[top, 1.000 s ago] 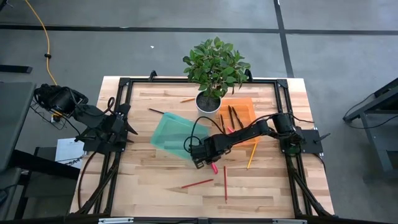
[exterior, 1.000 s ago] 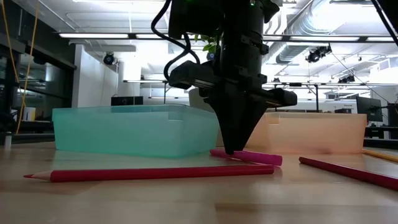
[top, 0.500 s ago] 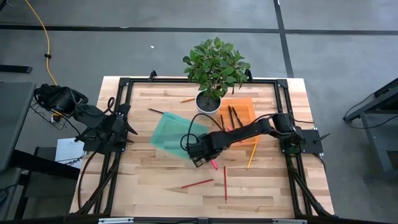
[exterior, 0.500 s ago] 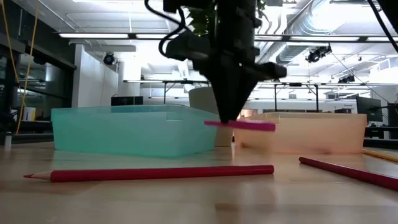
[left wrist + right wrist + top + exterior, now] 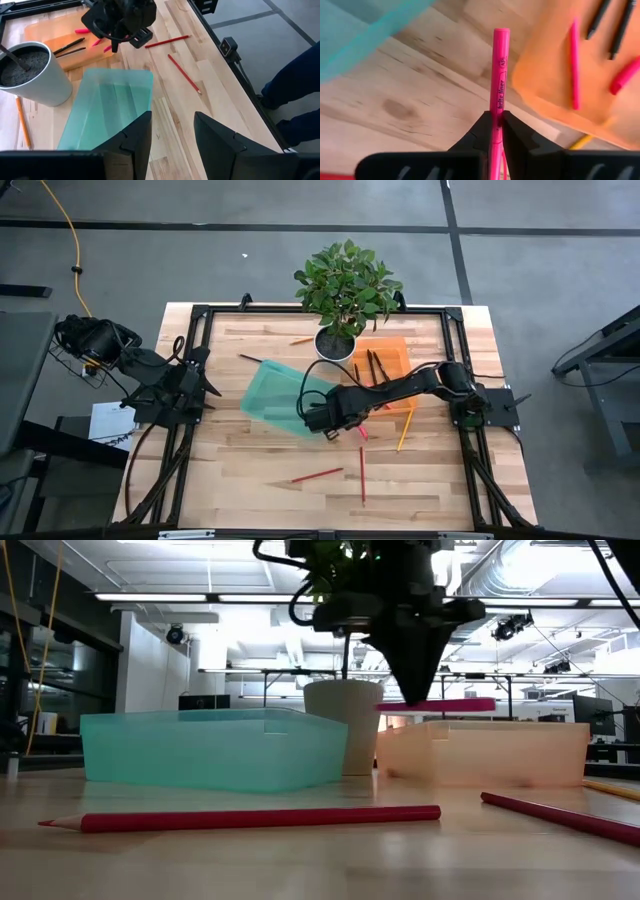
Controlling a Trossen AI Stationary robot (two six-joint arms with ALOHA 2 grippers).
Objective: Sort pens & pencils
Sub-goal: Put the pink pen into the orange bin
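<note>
Holding: right tool [image 5: 496, 122] pinches a pink pen [image 5: 498, 80] near one end, fingers pressed together on its barrel, the pen level and clear of the table [image 5: 250, 470].
Right tool place: between the teal bin [image 5: 275, 395] and the orange tray [image 5: 395, 352], raised above the wood; in the low view the pen [image 5: 435, 705] hangs about level with the tray's [image 5: 500, 750] rim.
Ahead of right tool: orange tray holding more pens, two pink [image 5: 575, 65] and three black [image 5: 620, 30].
Beside right tool: teal bin, just to one side, and a white plant pot [image 5: 335, 345] beyond it.
Pencils: two red ones [image 5: 318, 475] lie on the wood behind the right tool, well apart from it; a yellow-orange one [image 5: 405, 428] lies beside the tray; another orange one [image 5: 302, 340] lies past the pot.
Left tool: [image 5: 172, 145] fingers spread, holding nothing, parked at the left table edge, well apart from the bin, which lies ahead of it.
</note>
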